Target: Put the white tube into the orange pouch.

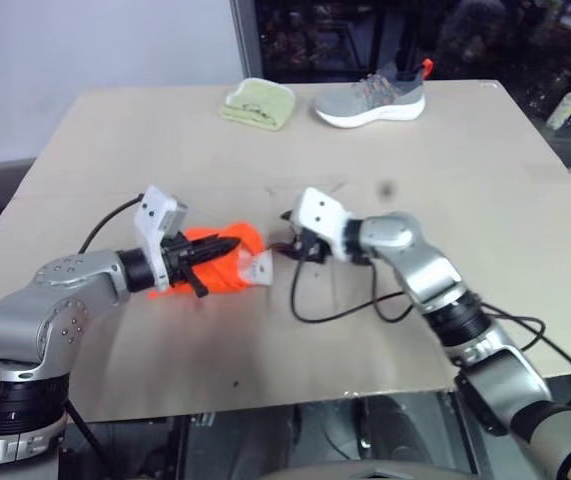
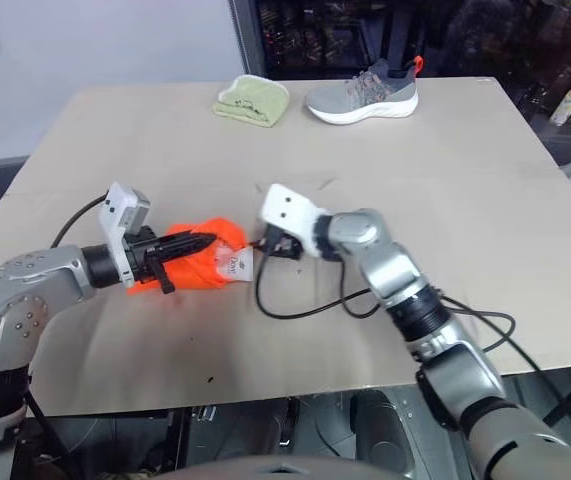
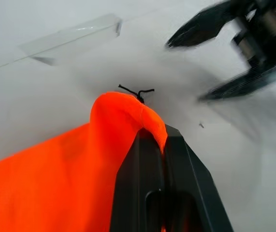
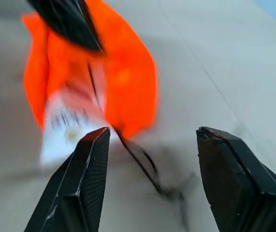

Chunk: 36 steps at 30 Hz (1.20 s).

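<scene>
While my left gripper stays out of nothing and pinches a fold of the orange pouch, lifting its rim above the tan table, my right gripper stands released just beside it, jaws wide apart and holding nothing. The white tube sticks part-way out of the pouch's mouth, its flat printed end facing my right fingers, near them but not touching. The pouch's thin dark cord trails onto the table between the two. At the far edge, well apart, lie a folded pale green cloth and a grey sneaker.
</scene>
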Motion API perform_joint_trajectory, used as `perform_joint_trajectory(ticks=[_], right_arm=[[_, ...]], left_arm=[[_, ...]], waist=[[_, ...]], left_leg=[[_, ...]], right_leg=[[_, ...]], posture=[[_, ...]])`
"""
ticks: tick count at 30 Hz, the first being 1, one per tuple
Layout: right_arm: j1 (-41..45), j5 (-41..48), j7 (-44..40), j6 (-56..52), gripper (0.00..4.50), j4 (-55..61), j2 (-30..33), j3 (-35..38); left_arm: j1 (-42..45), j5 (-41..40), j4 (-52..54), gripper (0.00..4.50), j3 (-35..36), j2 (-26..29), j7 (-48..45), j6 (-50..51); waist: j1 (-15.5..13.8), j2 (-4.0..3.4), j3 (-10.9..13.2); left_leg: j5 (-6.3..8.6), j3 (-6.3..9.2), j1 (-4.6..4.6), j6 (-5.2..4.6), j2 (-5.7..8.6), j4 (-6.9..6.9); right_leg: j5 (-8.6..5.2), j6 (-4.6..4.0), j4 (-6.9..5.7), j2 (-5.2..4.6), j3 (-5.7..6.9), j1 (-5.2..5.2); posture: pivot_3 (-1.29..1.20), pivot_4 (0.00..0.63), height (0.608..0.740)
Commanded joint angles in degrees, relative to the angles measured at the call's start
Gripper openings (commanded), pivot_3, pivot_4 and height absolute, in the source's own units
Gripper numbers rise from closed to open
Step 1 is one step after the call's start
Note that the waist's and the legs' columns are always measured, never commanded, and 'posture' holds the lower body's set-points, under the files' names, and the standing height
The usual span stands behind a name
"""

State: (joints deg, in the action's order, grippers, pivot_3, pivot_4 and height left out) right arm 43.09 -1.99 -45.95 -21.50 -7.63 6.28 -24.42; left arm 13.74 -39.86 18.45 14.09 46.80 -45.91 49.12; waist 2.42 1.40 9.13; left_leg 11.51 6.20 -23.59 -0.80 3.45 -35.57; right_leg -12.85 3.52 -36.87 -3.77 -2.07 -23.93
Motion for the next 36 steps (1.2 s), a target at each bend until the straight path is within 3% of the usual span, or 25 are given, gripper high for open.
perform_joint_trajectory(ticks=[1, 6, 9, 13, 14, 17, 25, 30, 32, 36], right_arm=[[2.6, -0.4, 2.5, 3.4, 2.87, -3.3, -3.4, -0.1], [5.7, -0.6, 5.2, 6.8, 2.87, -12.9, -8.0, 0.7], [6.9, -0.4, 6.5, 9.1, 2.01, -17.7, -9.2, 1.8], [6.6, 3.9, 3.3, 5.0, 0.20, -16.4, -8.4, 5.4], [6.9, 4.5, 3.5, 4.7, 0.04, -16.6, -8.1, 6.3], [7.5, 8.0, 2.9, 0.2, 0.04, -14.3, -6.4, 10.2], [17.5, 27.5, 0.7, -31.0, 0.04, 2.0, 4.2, 24.7], [25.8, 32.3, 2.8, -41.5, 0.04, -1.9, 9.7, 29.1], [27.7, 30.5, 2.0, -41.0, 0.04, -4.6, 13.5, 26.8], [29.8, 27.3, 0.7, -37.4, 0.04, -10.3, 17.8, 23.0]], left_arm=[[0.8, -0.5, 1.6, 0.00, 1.8, 1.1, -1.0, -1.9], [0.3, -1.2, 3.9, 0.00, 1.7, 0.9, -1.2, -2.2], [-0.2, -1.9, 5.2, 0.00, 2.0, 0.8, -0.8, -1.9], [0.8, -5.3, 5.1, 0.00, 4.0, 0.3, -1.3, -0.9], [1.7, -6.6, 5.0, 0.00, 4.2, 0.4, -1.7, -0.6], [5.4, -10.1, 4.7, 0.00, 4.5, 1.0, -1.7, 1.2], [22.1, -22.4, -8.5, 0.00, 7.2, 0.9, 2.2, 13.1], [26.5, -9.0, -15.1, 0.00, -3.3, 0.7, 3.8, 6.1], [29.4, -0.4, -18.3, 0.00, -10.1, 0.0, 4.4, 0.0], [37.4, 7.5, -28.3, 0.00, -12.8, -4.8, 10.5, -5.6]], waist=[[0.0, 0.00, 0.0], [-0.1, 0.02, 0.0], [-0.1, 0.02, 0.0], [0.0, 0.01, 0.0], [0.0, 0.01, 0.0], [-0.1, 0.01, 0.0], [-0.1, -0.04, 0.1], [0.0, -0.07, 0.1], [-0.2, -0.06, 0.1], [-0.8, -0.04, 0.1]], left_leg=[[-0.01, 0.00, -0.01, 0.02, 0.01, 0.00], [-0.01, 0.01, -0.01, 0.02, 0.05, 0.00], [-0.03, 0.02, 0.02, 0.06, 0.03, 0.03], [-0.04, 0.04, -0.01, 0.07, 0.02, 0.07], [-0.04, 0.04, -0.01, 0.07, 0.02, 0.07], [-0.04, 0.09, -0.01, 0.07, 0.02, 0.07], [0.02, 0.50, -0.15, -0.05, 0.06, -0.18], [0.01, 0.41, -0.08, -0.04, 0.04, -0.05], [0.00, 0.37, -0.10, -0.04, 0.07, -0.04], [-0.02, 0.35, -0.22, -0.05, 0.30, -0.12]], right_leg=[[0.00, 0.00, 0.01, -0.01, 0.00, 0.00], [0.00, 0.00, 0.03, -0.04, 0.01, 0.00], [0.01, -0.01, 0.01, -0.01, 0.01, 0.01], [0.01, -0.01, 0.02, 0.00, 0.01, -0.02], [0.01, -0.01, 0.03, 0.01, 0.01, -0.01], [0.01, -0.01, 0.02, 0.03, 0.05, 0.00], [0.02, -0.02, 0.02, 0.01, 0.46, 0.12], [0.01, -0.03, -0.02, 0.04, 0.43, 0.06], [0.02, -0.03, 0.00, 0.03, 0.41, 0.06], [0.03, -0.01, 0.01, -0.19, 0.43, 0.05]], posture=[[0.00, 0.150, 0.740], [0.00, 0.150, 0.740], [0.00, 0.150, 0.740], [0.00, 0.150, 0.740], [0.00, 0.150, 0.740], [0.00, 0.150, 0.740], [0.00, 0.150, 0.740], [0.00, 0.150, 0.740], [0.00, 0.150, 0.740], [0.00, 0.150, 0.740]])
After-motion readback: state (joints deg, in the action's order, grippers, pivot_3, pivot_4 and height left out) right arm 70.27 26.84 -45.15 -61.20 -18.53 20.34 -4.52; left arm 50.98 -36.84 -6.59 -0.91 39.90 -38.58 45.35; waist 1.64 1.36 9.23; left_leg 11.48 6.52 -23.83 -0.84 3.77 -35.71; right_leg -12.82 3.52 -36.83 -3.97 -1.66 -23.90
